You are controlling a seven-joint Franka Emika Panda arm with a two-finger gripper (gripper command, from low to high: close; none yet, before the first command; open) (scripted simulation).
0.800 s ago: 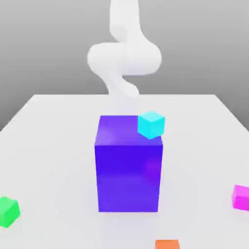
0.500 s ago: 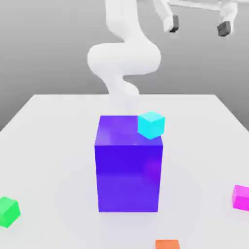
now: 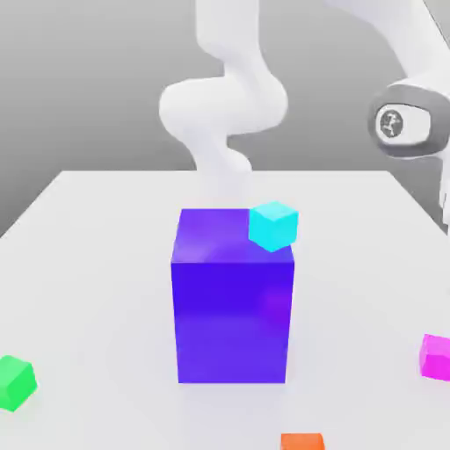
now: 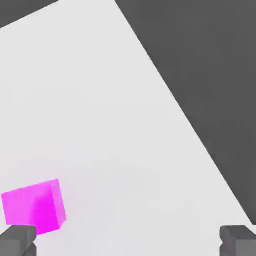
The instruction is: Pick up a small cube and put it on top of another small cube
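In the hand view the fingers (image 4: 128,241) stand wide apart with nothing between them, the small magenta cube (image 4: 34,206) lying near one fingertip. In the exterior view that cube sits on the white table (image 3: 352,290) at about four o'clock, a green cube (image 3: 14,383) at about eight, an orange one (image 3: 302,441) near six, and a cyan cube (image 3: 273,226) at the big blue-violet block's (image 3: 232,308) upper one o'clock corner

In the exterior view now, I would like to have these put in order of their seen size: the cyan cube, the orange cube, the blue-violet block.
1. Blue-violet block
2. Cyan cube
3. Orange cube, partly cut off
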